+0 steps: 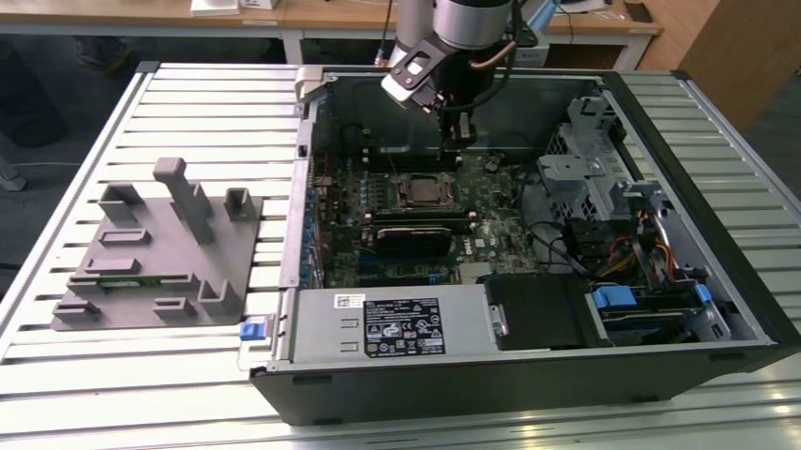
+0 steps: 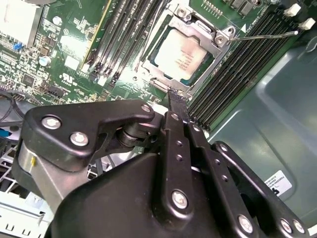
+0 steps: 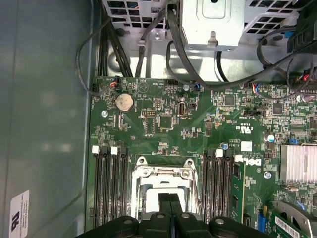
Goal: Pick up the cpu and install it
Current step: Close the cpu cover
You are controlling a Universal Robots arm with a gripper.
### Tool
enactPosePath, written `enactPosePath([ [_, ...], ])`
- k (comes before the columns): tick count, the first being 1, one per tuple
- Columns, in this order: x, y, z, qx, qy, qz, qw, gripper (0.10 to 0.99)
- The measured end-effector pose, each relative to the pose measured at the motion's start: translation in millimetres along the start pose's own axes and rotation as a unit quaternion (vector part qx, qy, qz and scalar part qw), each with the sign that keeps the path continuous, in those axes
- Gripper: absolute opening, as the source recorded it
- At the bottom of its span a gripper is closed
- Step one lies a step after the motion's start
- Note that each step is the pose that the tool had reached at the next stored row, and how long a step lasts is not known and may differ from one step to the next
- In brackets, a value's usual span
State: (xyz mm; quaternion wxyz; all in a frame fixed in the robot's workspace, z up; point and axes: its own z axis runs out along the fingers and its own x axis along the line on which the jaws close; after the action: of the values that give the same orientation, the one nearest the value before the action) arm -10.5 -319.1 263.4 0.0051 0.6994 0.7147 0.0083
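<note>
Leftmost, at the exterior view's left, a grey fixture (image 1: pixel 157 258) sits on the slatted table (image 1: pixel 75 394). Just beside it, the open computer case (image 1: pixel 526 384) holds a green motherboard (image 1: pixel 489 220). The cpu (image 2: pixel 181 55) lies in its metal-framed socket (image 2: pixel 218 37), flanked by memory slots (image 2: pixel 233 74). The gripper (image 2: pixel 177 95) hangs near the socket's edge, fingers pressed together, holding nothing. A drive cage (image 1: pixel 588 159) stands further right.

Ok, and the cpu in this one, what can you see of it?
The cpu is a small flat square with a pale silvery metal top bearing faint print. It lies flat in the socket on the green motherboard, ringed by the socket's metal frame, between banks of black memory slots. Nothing grips it: the gripper is shut and empty, its tip by the frame's edge.
</note>
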Motion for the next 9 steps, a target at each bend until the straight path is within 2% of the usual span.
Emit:
enactPosePath([
  [4,-1.4,-0.5,0.0,0.0000,0.0000,0.000,1.0000,0.106],
  [5,-2.9,-3.6,-0.1,0.0000,0.0000,0.000,1.0000,0.106],
  [9,-2.8,-4.7,-0.1,0.0000,0.0000,0.000,1.0000,0.106],
])
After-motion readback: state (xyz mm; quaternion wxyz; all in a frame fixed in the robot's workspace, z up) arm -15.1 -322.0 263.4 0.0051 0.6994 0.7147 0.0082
